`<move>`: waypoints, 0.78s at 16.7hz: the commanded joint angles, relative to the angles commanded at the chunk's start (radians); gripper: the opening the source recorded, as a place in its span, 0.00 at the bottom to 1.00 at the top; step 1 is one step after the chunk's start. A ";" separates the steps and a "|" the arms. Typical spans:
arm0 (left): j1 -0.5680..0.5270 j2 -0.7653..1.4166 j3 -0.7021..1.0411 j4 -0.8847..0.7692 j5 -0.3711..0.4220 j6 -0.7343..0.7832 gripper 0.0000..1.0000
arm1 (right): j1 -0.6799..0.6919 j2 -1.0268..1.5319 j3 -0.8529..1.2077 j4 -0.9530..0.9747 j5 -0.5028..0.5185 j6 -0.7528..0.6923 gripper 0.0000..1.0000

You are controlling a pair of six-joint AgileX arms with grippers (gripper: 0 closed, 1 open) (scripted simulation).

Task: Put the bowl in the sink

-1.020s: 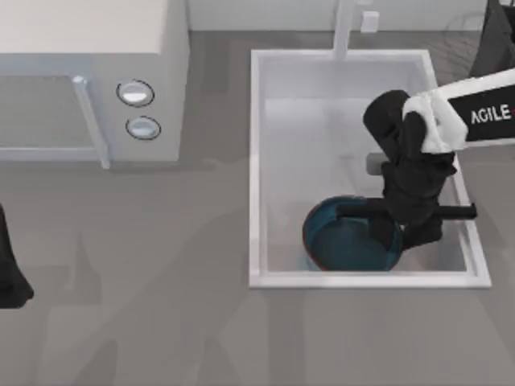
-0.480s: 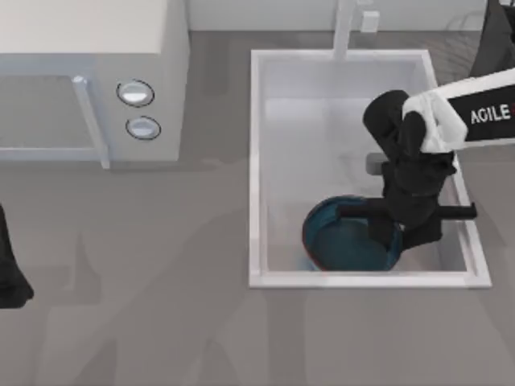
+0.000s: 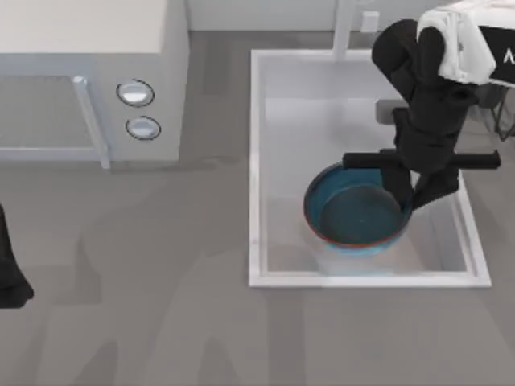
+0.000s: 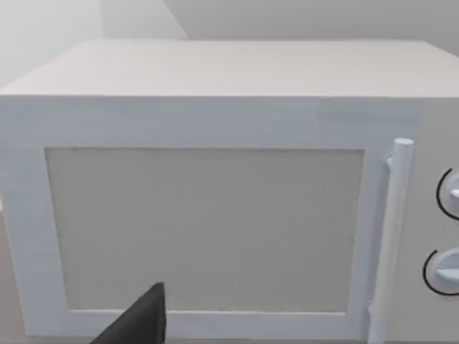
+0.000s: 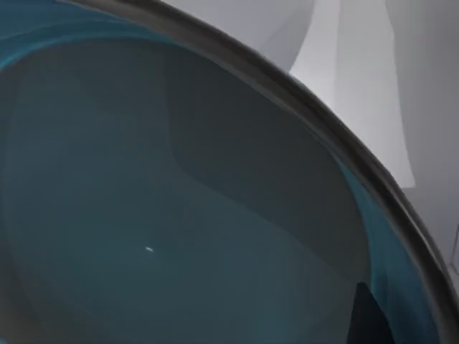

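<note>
The blue bowl (image 3: 354, 211), teal inside with a thin reddish band along its near wall, hangs level over the near half of the white sink (image 3: 256, 161), with a pale shadow on the basin floor below it. My right gripper (image 3: 405, 199) reaches down from the sink's right side and is shut on the bowl's right rim. The right wrist view looks closely into the bowl's dark teal inside (image 5: 179, 215), with one dark fingertip (image 5: 367, 317) at its rim. My left arm (image 3: 10, 269) is parked at the table's left edge.
A white microwave (image 3: 88, 56) with two round knobs (image 3: 135, 93) and a bar handle stands at the back left; the left wrist view faces its door (image 4: 208, 229). The white faucet post (image 3: 344, 28) rises at the sink's far short side. Grey table lies left of the sink.
My right arm has risen and drawn back toward the faucet side. The bowl came with it, now higher and nearer the sink's middle than its earlier spot by the near wall.
</note>
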 joint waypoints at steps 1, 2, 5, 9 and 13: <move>0.000 0.000 0.000 0.000 0.000 0.000 1.00 | 0.000 -0.023 0.028 -0.049 0.000 -0.001 0.00; 0.000 0.000 0.000 0.000 0.000 0.000 1.00 | -0.001 -0.045 0.052 -0.087 0.000 -0.002 0.00; 0.000 0.000 0.000 0.000 0.000 0.000 1.00 | -0.002 -0.081 0.086 -0.137 -0.001 -0.005 0.00; 0.000 0.000 0.000 0.000 0.000 0.000 1.00 | 0.000 -0.078 0.084 -0.134 -0.001 -0.004 0.00; 0.000 0.000 0.000 0.000 0.000 0.000 1.00 | 0.022 -0.098 0.045 -0.033 0.036 -0.025 0.00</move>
